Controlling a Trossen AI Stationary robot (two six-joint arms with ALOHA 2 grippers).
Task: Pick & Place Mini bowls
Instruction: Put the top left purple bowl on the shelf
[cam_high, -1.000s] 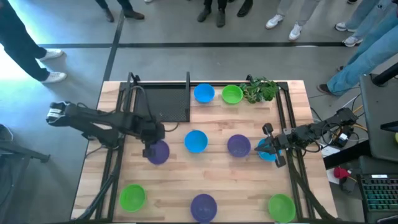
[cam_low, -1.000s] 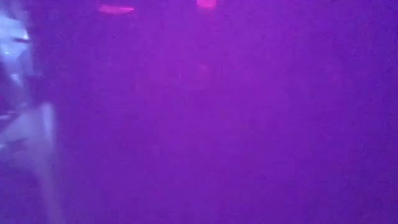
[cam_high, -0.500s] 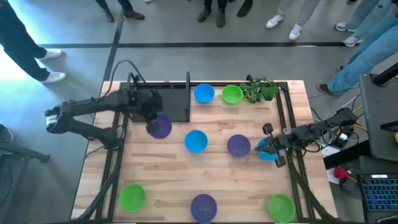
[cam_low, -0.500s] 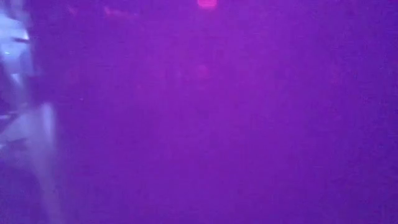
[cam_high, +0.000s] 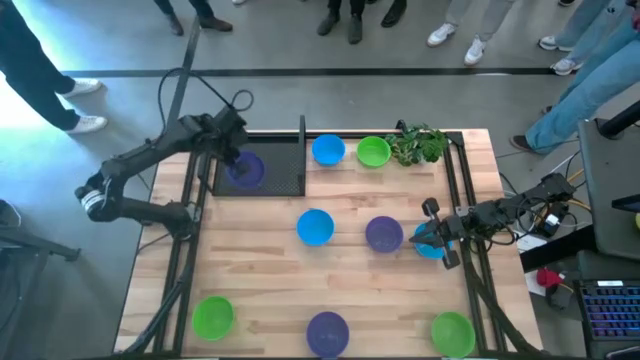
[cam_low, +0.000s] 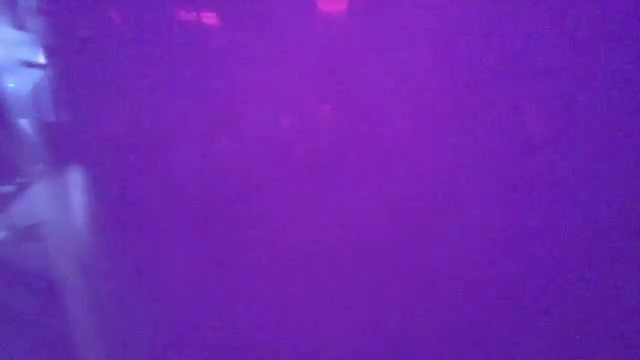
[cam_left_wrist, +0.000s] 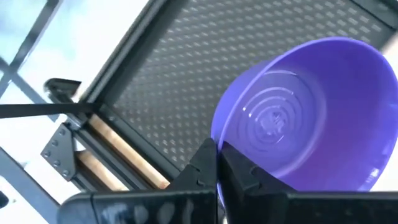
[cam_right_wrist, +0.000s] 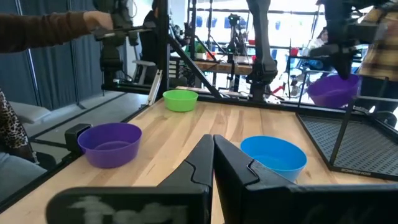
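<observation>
The left gripper (cam_high: 232, 155) is clamped on the rim of a purple bowl (cam_high: 246, 168), which it holds over the black mesh tray (cam_high: 285, 165) at the table's far left corner. In the left wrist view the fingertips (cam_left_wrist: 214, 163) pinch the near wall of that bowl (cam_left_wrist: 292, 118), and the mesh (cam_left_wrist: 205, 68) lies beneath it; whether the bowl touches the mesh I cannot tell.

Placed against the tray: a blue bowl (cam_high: 328, 150) and a green bowl (cam_high: 373, 152) sit just to its right, with a plant sprig (cam_high: 418, 145) beyond them. Nearer the front than the tray are a blue bowl (cam_high: 315, 226) and a purple bowl (cam_high: 384, 233), and along the front edge a green (cam_high: 213, 316), a purple (cam_high: 327, 331) and a green bowl (cam_high: 452, 332).

The right gripper (cam_high: 437, 238) waits well right of the tray, fingers closed with nothing seen between them, over another blue bowl (cam_high: 430, 248).

The bowls look like light, stiff, smooth plastic. A pinch across the thin rim suits them, though such a wall may slip or tilt, so letting go low over the tray seems wise.

The low view shows only a purple blur.
</observation>
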